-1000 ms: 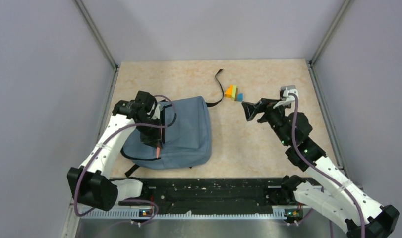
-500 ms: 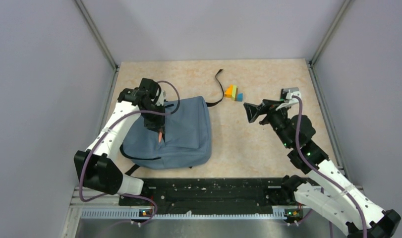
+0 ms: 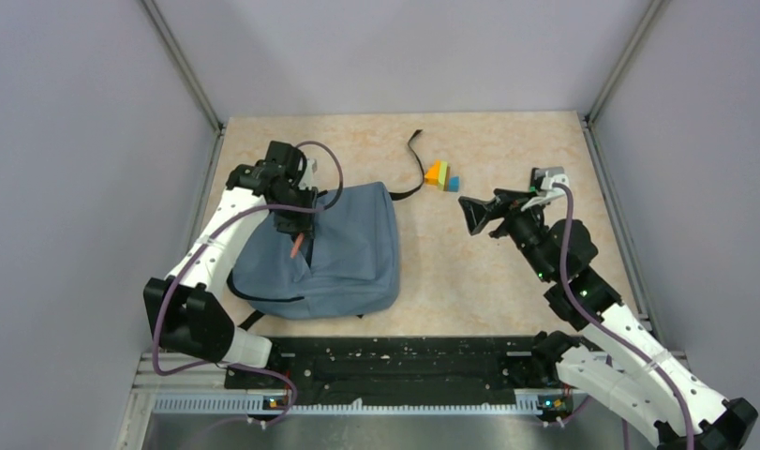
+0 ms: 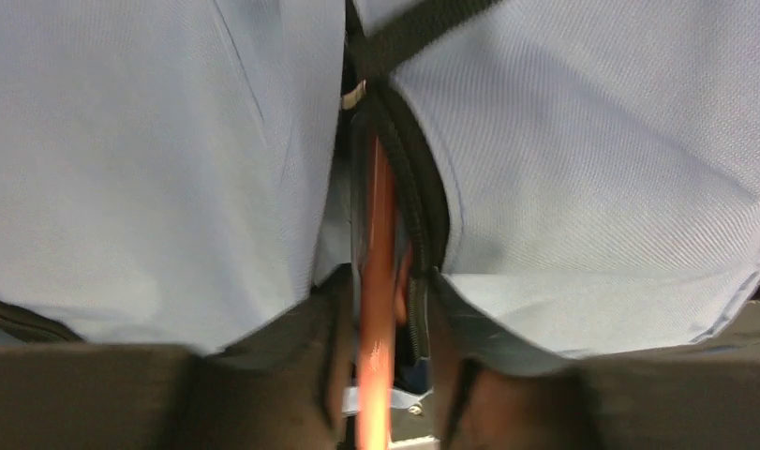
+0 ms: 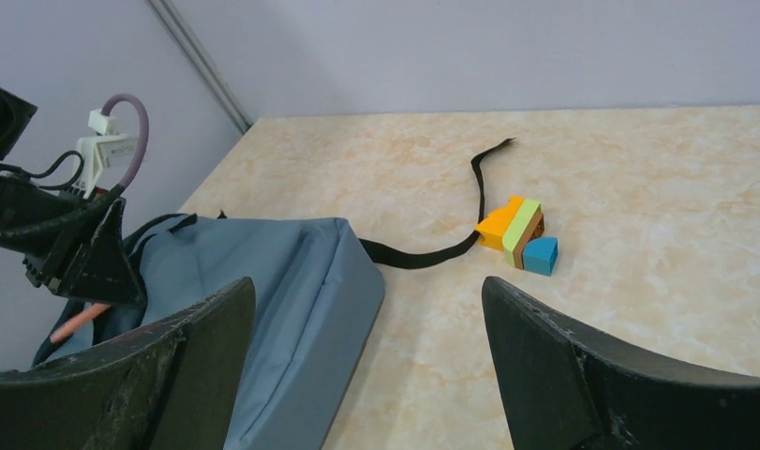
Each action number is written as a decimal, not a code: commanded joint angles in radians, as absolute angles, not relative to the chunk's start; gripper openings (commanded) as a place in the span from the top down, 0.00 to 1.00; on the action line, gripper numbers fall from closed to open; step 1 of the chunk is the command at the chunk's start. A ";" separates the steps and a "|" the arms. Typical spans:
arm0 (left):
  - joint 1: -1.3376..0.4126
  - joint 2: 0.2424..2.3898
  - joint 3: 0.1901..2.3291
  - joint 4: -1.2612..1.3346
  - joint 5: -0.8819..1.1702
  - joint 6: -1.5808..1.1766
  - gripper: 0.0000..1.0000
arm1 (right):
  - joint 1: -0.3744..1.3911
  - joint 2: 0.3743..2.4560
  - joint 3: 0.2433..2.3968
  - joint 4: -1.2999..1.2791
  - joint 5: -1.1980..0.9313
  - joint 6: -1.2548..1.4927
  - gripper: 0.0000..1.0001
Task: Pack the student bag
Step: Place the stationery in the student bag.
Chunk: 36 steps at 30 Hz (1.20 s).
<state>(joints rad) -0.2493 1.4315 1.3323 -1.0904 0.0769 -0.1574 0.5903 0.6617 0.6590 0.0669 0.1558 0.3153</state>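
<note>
Student bag (image 3: 343, 258) lies flat on the left of the table (image 3: 469, 272); it looks like soft, light cloth that will likely sag, best pinched at the zipper (image 4: 424, 211) edge. Jaws of the left gripper (image 4: 385, 375) flank an orange pencil (image 4: 376, 234); whether they grip it, I cannot tell. Those of the right gripper (image 3: 476, 214) gape, empty.

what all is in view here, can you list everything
student bag: one, dusty blue with black zippers, lying on the table's left
pencil: one, orange-red, pointing into the bag's open zipper
strap: one, black, running from the bag's corner past the blocks
blocks: one small cluster, orange, green and blue, far middle
table: one, beige marbled
left arm: one, white and black, over the bag, jaws either side of the pencil
right arm: one, white and black, right of the blocks, jaws open, empty
</note>
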 commanded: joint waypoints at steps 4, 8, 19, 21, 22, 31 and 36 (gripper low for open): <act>-0.245 1.381 1.377 -0.994 0.036 -0.130 0.39 | 0.577 0.667 0.650 0.107 0.145 0.317 0.12; -0.245 1.350 1.366 -0.970 0.071 -0.128 0.37 | 0.577 0.690 0.659 0.093 0.161 0.307 0.12; -0.248 1.210 1.292 -1.073 0.130 -0.226 0.41 | 0.577 0.762 0.672 0.089 0.201 0.297 0.12; -0.250 1.184 1.259 -1.120 0.144 -0.247 0.43 | 0.577 0.773 0.673 0.091 0.201 0.297 0.12; -0.251 1.166 1.243 -1.140 0.150 -0.256 0.44 | 0.577 0.778 0.672 0.093 0.200 0.298 0.12; -0.253 1.014 1.139 -1.153 0.197 -0.322 0.57 | 0.577 0.787 0.664 0.116 0.175 0.315 0.14; -0.253 1.031 1.117 -1.120 0.205 -0.324 0.66 | 0.577 0.778 0.664 0.111 0.160 0.320 0.15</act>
